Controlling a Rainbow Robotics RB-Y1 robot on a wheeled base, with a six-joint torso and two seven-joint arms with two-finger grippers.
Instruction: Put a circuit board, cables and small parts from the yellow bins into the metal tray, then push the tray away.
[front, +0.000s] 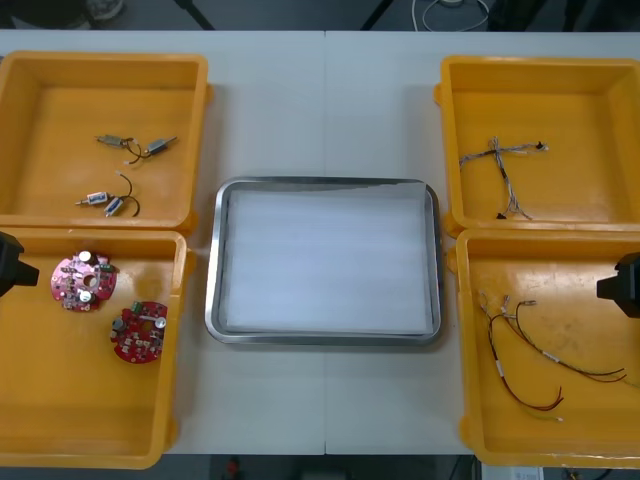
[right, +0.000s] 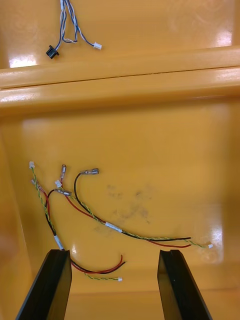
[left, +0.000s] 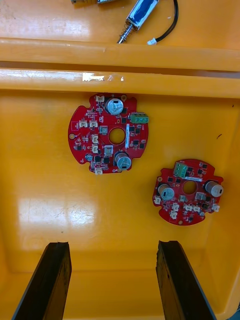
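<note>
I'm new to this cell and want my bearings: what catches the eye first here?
The metal tray, white inside, sits mid-table between four yellow bins. Two round red circuit boards lie in the near left bin, below the open left tool; the open right tool hangs over cables in the near right bin.

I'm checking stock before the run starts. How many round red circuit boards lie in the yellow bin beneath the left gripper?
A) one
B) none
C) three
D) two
D: one circuit board and a second board lie apart on the floor of the yellow bin, ahead of the open left gripper.
</note>
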